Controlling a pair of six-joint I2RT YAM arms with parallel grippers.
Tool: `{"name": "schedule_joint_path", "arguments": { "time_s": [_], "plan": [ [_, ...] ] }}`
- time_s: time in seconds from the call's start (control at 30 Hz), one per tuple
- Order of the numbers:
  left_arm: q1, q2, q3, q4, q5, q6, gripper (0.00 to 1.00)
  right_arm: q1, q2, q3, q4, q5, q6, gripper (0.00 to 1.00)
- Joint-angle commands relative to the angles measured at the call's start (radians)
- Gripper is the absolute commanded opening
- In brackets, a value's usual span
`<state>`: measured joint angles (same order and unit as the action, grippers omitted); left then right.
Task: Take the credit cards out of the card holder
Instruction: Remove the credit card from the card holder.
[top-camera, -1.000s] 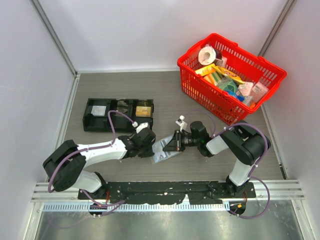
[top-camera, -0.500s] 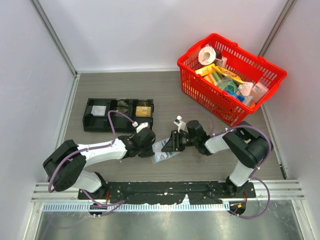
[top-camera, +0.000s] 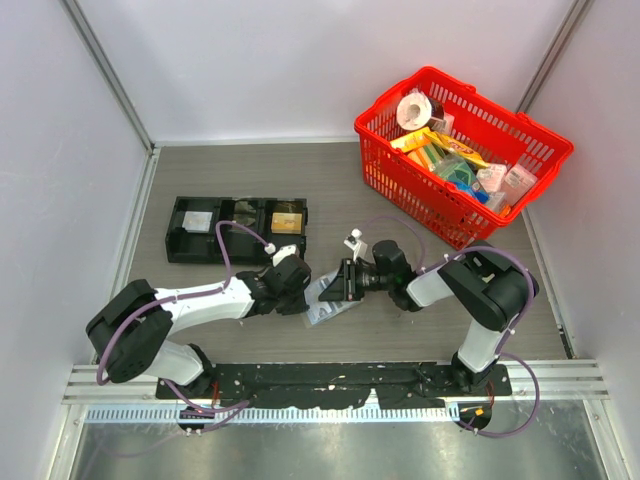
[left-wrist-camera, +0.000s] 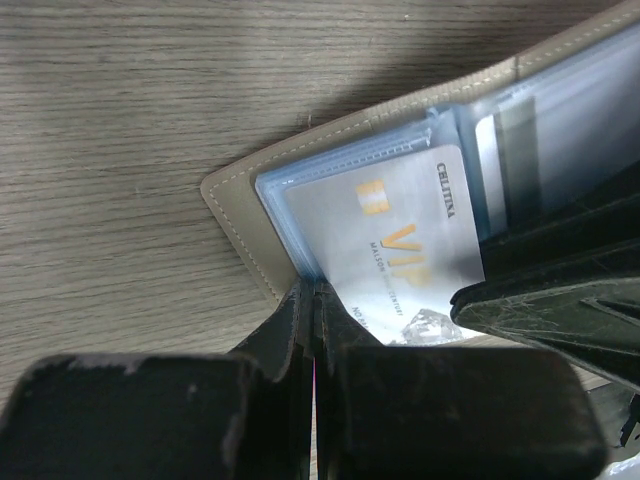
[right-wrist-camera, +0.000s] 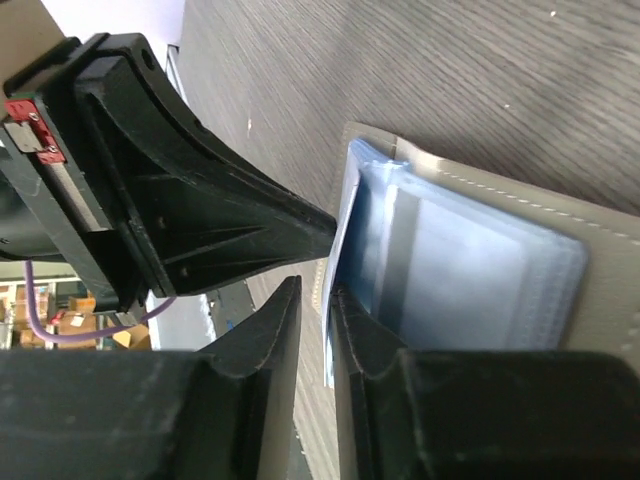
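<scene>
The card holder (top-camera: 322, 300) lies open on the table between my two grippers, grey outside with pale blue clear pockets (right-wrist-camera: 480, 260). My left gripper (top-camera: 303, 292) is shut on a corner of its pocket leaves (left-wrist-camera: 312, 288). A whitish credit card (left-wrist-camera: 400, 240) marked VIP sticks partway out of a pocket. My right gripper (top-camera: 337, 283) is at the holder's other side. In the right wrist view its jaws (right-wrist-camera: 315, 295) stand a narrow gap apart, with the thin card edge (right-wrist-camera: 334, 262) between them, against one finger. The right finger also shows in the left wrist view (left-wrist-camera: 560, 300).
A long black three-compartment tray (top-camera: 237, 230) lies at the back left. A red basket (top-camera: 373, 168) full of goods stands at the back right. Walls close in the left, back and right sides.
My right gripper has moved a little to the left, closer onto the card holder. The left arm and the holder have stayed put.
</scene>
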<state>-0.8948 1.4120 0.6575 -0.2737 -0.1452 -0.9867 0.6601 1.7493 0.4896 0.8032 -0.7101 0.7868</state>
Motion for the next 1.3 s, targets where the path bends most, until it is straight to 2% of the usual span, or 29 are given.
{"name": "schedule_joint_path", "arguments": {
  "time_s": [0.0,0.2,0.33,0.67,0.8,1.03,1.07,1.13,1.27],
  "plan": [
    [-0.004,0.042,-0.022,-0.022,0.001,0.017,0.00,0.010,-0.008,-0.006,0.117,-0.058,0.031,0.20],
    [-0.006,0.036,-0.030,-0.021,-0.001,0.016,0.00,-0.004,-0.001,-0.028,0.159,-0.065,0.051,0.07],
    [-0.003,0.035,-0.032,-0.024,-0.002,0.017,0.00,-0.019,-0.008,-0.045,0.163,-0.071,0.049,0.01],
    [-0.004,0.024,-0.042,-0.018,-0.004,0.011,0.00,-0.106,-0.065,-0.080,0.047,-0.086,-0.017,0.01],
    [-0.004,-0.002,-0.042,-0.015,-0.005,0.011,0.00,-0.140,-0.141,-0.075,-0.099,-0.065,-0.084,0.01],
    [-0.001,-0.096,-0.039,-0.004,-0.024,0.026,0.00,-0.160,-0.356,0.003,-0.560,0.061,-0.282,0.01],
    [-0.001,-0.111,-0.038,0.002,-0.022,0.032,0.03,-0.163,-0.373,0.010,-0.628,0.086,-0.306,0.01],
    [0.002,-0.151,-0.027,0.004,-0.021,0.055,0.16,-0.165,-0.415,0.029,-0.695,0.107,-0.333,0.01],
    [0.020,-0.241,0.010,0.001,-0.001,0.127,0.46,-0.165,-0.514,0.061,-0.777,0.103,-0.343,0.01]
  ]
}}
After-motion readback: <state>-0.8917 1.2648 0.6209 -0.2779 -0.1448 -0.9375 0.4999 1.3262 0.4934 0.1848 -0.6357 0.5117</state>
